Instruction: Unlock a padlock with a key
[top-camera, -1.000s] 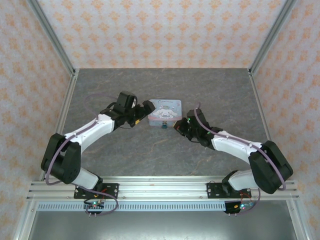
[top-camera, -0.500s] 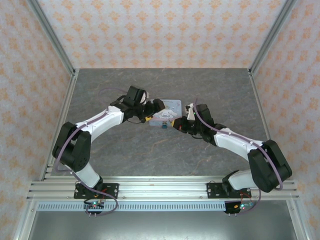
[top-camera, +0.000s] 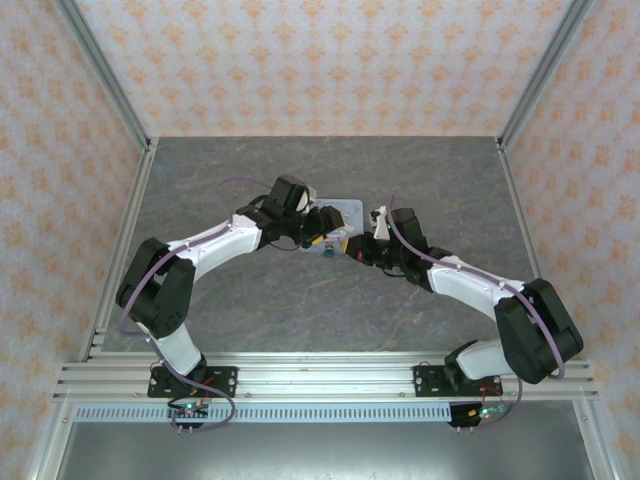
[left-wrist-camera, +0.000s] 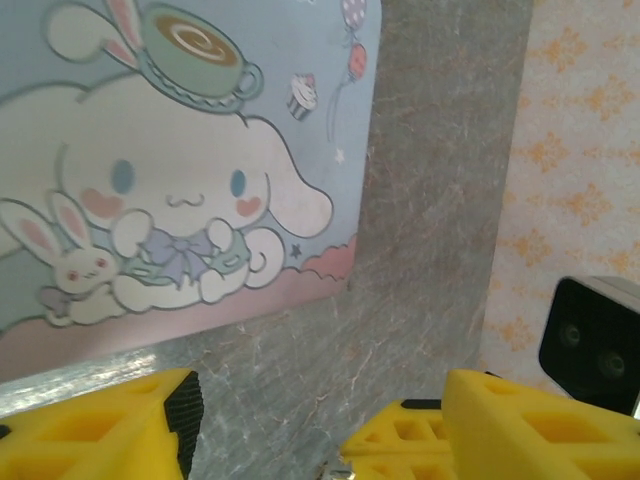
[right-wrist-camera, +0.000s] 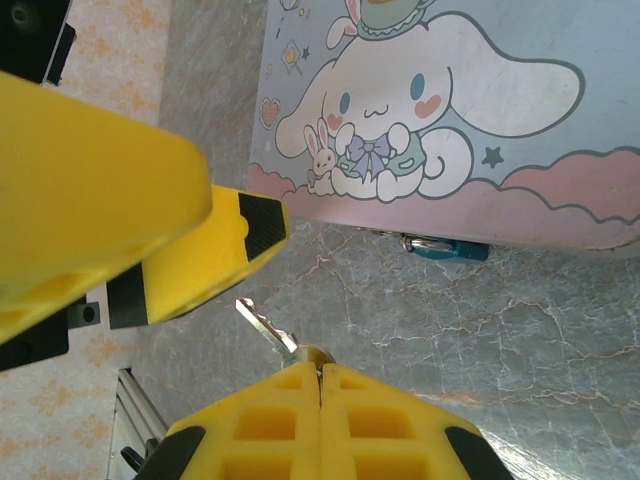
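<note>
Closest to me, both arms are bolted to the metal rail (top-camera: 320, 372) at the near edge of the grey table (top-camera: 300, 310). The left arm (top-camera: 160, 290) rises to a bent elbow out on its own side, then its white forearm slants inward and away towards the middle. The right arm (top-camera: 530, 330) mirrors it, with its elbow jutting out to the right and its forearm reaching in low over the table.

The two grippers meet near the centre. The right gripper (right-wrist-camera: 320, 375) has its yellow fingers pressed tight together on a small silver key (right-wrist-camera: 268, 328), whose blade sticks out ahead of the tips and angles to the left. The left gripper (left-wrist-camera: 300, 430) comes in from the opposite side with its jaws standing well apart and bare table between them, gripping nothing. One of its yellow fingers (right-wrist-camera: 205, 255) hangs just beside the key's tip.

Just past the key hangs the padlock (right-wrist-camera: 448, 249), a tiny teal body hooked by its shackle to the clasp at the near edge of a pastel cartoon tin (right-wrist-camera: 450, 130). From overhead, the padlock (top-camera: 328, 252) sits between the two grippers. The tin lies flat, lid up, with the left wrist over it. Beyond is open table, then the orange-patterned back wall (top-camera: 320, 60).
</note>
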